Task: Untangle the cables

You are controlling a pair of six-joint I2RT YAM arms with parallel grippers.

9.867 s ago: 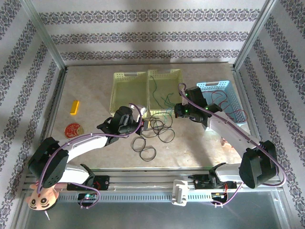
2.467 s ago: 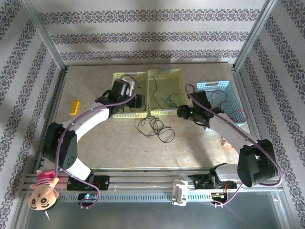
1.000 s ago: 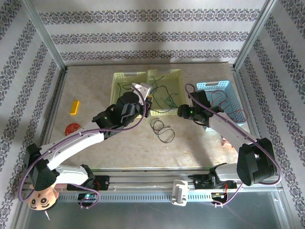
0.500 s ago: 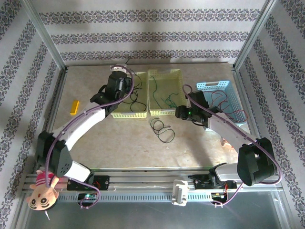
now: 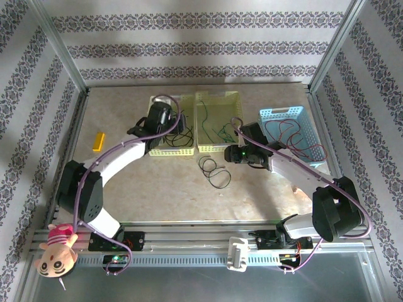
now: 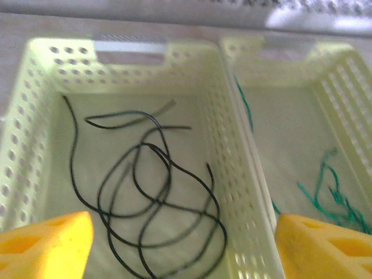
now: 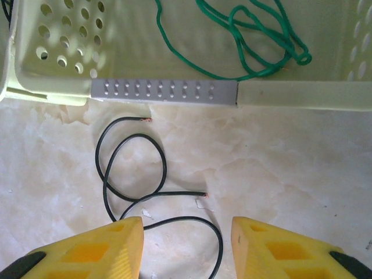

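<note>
I see left hand (image 6: 183, 233) spread, empty, over black cables (image 6: 168, 172) walled inside left basket (image 6: 35, 116). Right hand (image 7: 186, 228) parted, empty, over loose black cable (image 7: 164, 168); open worktop (image 7: 279, 163) around.

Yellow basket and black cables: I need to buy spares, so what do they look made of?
Yellow basket: likely moulded plastic, satin finish, with regular holes and rounded rims. Black cables: probably plastic-sheathed wire, slightly glossy; the loose cable on the table shows coppery ends, hinting at a metal core.
</note>
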